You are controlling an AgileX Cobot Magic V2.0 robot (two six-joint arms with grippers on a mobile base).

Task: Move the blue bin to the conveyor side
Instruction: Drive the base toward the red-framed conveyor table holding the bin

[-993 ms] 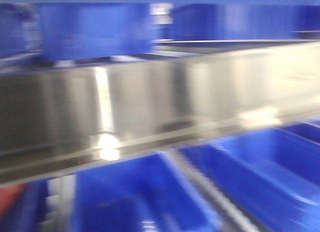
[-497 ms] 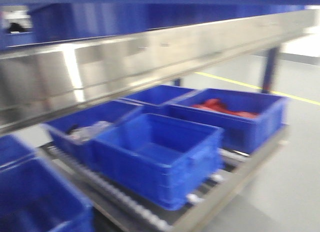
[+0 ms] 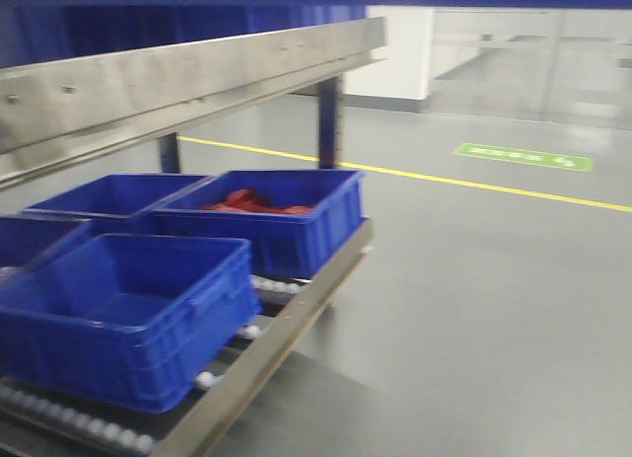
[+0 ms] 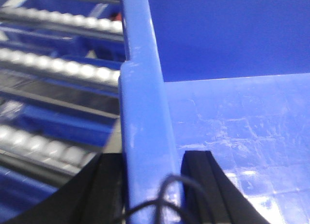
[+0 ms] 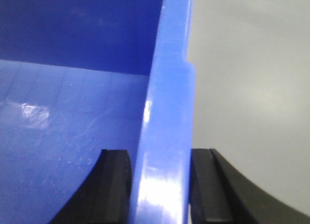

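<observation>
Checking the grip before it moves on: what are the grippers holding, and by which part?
The blue bin: left gripper and right gripper each clamp a side wall's top rim.

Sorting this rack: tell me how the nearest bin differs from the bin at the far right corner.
The nearest bin looks empty; the corner bin holds something red. The nearest bin sits closest on the rollers; the corner bin sits further back. Both are blue, rectangular and open-topped.
</observation>
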